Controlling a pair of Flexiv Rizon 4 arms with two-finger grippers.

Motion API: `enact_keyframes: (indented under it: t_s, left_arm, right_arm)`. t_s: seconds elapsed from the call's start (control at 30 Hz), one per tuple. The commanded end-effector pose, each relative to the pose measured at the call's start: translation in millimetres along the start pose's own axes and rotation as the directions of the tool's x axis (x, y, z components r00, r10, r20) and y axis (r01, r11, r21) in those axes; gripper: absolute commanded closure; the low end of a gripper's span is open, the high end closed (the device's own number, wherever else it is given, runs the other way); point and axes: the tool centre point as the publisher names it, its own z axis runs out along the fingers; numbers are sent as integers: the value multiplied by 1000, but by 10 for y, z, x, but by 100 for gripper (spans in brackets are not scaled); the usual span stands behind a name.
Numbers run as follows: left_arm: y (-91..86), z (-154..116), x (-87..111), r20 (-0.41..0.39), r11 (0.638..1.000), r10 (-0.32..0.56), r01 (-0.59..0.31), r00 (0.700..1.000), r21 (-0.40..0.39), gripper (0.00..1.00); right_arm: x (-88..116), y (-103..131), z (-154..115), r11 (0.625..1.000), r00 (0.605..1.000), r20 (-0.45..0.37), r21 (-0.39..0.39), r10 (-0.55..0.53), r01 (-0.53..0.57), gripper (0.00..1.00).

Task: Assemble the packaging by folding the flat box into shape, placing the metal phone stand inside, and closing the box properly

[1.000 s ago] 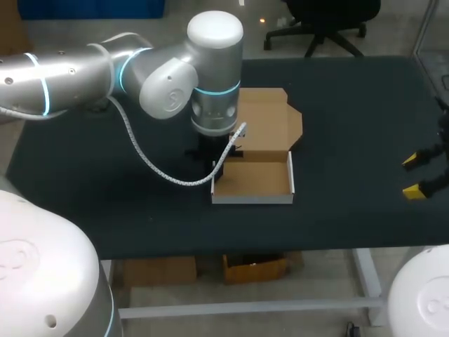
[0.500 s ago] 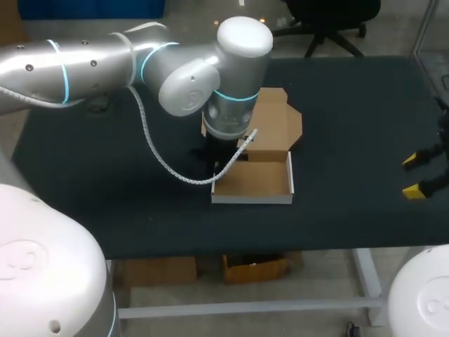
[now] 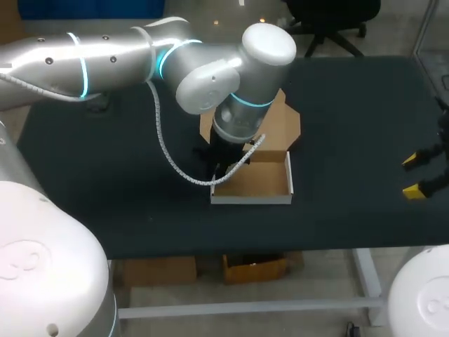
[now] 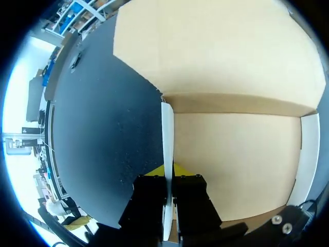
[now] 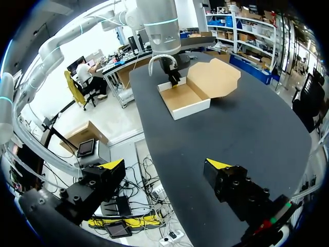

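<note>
While left fingers (image 4: 191, 198) pinch its side wall | box (image 3: 261, 179) | lid (image 3: 286, 125) open

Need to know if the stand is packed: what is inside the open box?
Only bare cardboard floor shows inside the box; no stand. The left gripper, clamped on its side wall, hides the floor just beneath it.

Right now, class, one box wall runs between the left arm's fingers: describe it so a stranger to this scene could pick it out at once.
On the dark table lies an open cardboard box, its lid folded back. The side wall on the robot's left is thin and white-edged. Alone among the walls, it is pinched between the left arm's fingers.
</note>
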Motion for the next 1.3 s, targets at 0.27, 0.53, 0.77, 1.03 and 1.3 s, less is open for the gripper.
enact_keyframes:
  t_s: [0.27, 0.53, 0.77, 1.03, 1.3]
  left_arm:
    - [26, 43, -39, -156, 999, 22, -26, 988, -24, 100]
    - [61, 33, -76, -253, 999, 21, -29, 967, -25, 87]
    - [125, 1, -53, -317, 999, 43, -51, 947, -18, 31]
    - [204, -135, -57, -418, 995, 99, -82, 903, 57, 0]
    - [317, -351, -109, -496, 981, 183, -121, 849, 153, 0]
  right_arm:
    - [-1, -2, -14, 1000, 1000, -3, -3, -1, 1, 0]
    - [-1, -2, -14, 1000, 1000, -3, -3, -1, 1, 0]
    - [-1, -2, -14, 1000, 1000, -3, -3, -1, 1, 0]
    - [-1, -2, -14, 1000, 1000, -3, -3, -1, 1, 0]
    - [-1, -2, -14, 1000, 1000, -3, -3, -1, 1, 0]
